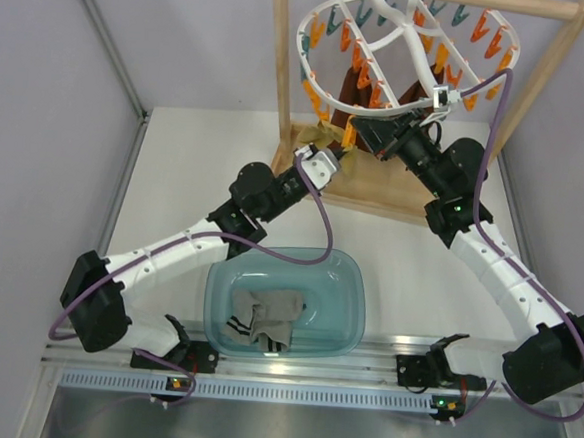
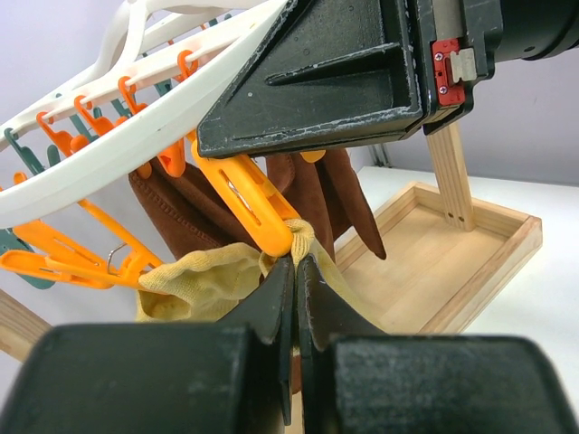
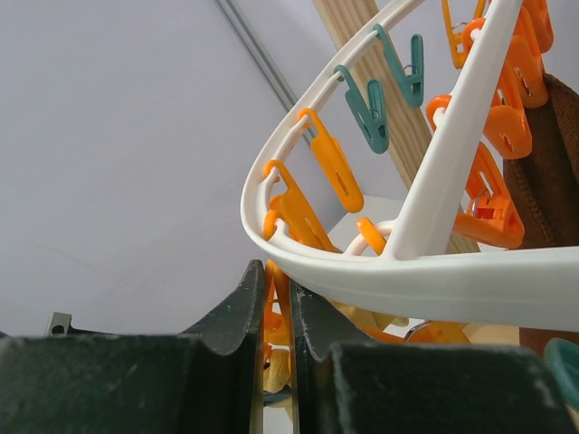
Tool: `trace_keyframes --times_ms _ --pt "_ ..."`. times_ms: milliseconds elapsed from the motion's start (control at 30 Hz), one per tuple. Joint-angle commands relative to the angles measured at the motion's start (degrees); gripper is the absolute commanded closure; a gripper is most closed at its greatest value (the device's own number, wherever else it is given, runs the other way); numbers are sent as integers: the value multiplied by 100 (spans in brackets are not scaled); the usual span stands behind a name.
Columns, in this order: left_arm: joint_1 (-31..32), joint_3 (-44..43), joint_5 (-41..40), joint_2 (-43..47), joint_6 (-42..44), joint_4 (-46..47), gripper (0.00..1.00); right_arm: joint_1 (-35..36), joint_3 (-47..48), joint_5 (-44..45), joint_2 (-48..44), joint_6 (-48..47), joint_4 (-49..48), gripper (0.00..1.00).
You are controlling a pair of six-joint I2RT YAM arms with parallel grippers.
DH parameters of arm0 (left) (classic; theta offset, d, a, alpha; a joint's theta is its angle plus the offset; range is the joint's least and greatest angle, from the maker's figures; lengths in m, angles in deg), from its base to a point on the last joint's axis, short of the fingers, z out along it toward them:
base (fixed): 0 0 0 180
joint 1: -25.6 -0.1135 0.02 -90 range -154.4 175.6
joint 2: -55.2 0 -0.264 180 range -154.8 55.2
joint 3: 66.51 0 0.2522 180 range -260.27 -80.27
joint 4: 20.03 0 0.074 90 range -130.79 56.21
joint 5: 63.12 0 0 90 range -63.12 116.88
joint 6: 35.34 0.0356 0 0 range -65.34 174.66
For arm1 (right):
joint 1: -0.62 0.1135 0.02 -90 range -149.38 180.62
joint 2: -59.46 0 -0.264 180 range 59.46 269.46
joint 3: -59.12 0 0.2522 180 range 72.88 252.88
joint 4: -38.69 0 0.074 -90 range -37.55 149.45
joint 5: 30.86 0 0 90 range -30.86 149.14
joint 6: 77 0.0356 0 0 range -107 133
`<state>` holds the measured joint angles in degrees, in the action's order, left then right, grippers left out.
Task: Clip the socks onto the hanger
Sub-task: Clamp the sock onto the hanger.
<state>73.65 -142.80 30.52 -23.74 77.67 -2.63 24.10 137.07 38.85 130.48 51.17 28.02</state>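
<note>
Jaws above white table [image 1: 201,153], lilac walls [image 1: 41,81]

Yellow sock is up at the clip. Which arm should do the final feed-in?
Left. The left gripper is shut on the yellow sock, whose edge sits right at the orange clip tip. The right gripper appears to pinch that clip under the hanger rim, so it should probably just hold.

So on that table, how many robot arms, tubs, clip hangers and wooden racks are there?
Robot arms: 2 (left arm, right arm)
Clear teal tub: 1
White clip hanger: 1
Wooden rack: 1
Total: 5
</note>
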Motion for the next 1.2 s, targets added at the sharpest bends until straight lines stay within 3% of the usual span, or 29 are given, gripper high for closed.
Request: trace_keyframes --times_ms 0,133,267,333,533,600,933,967,1000,1100,1167 --pt "-24 -252 -13 10 143 593 100 -46 156 -229 34 6 -45 100" --pt "-24 -322 -21 -43 222 611 100 -46 182 -264 43 15 -27 100" --pt "-24 -366 -12 -69 257 628 100 -46 217 -282 61 50 -1 93" --pt "-24 -383 5 -78 240 637 100 -55 235 -282 61 41 25 83" --pt "-15 -384 32 -69 248 628 100 -55 270 -273 87 15 61 73" --pt "-24 -392 75 -60 240 620 100 -55 288 -273 96 24 69 63" --pt "-24 -384 41 -34 196 401 100 -46 376 -361 140 76 61 38" --pt "-24 -375 23 -8 170 348 99 -54 376 -361 140 76 61 35" --pt "-24 -375 14 1 143 286 88 -46 376 -396 122 76 61 33" --pt "-24 -322 -82 106 29 -65 71 -55 384 -431 78 41 157 28" --pt "-15 -226 -161 282 -103 -319 66 -46 349 -449 17 -3 271 27"
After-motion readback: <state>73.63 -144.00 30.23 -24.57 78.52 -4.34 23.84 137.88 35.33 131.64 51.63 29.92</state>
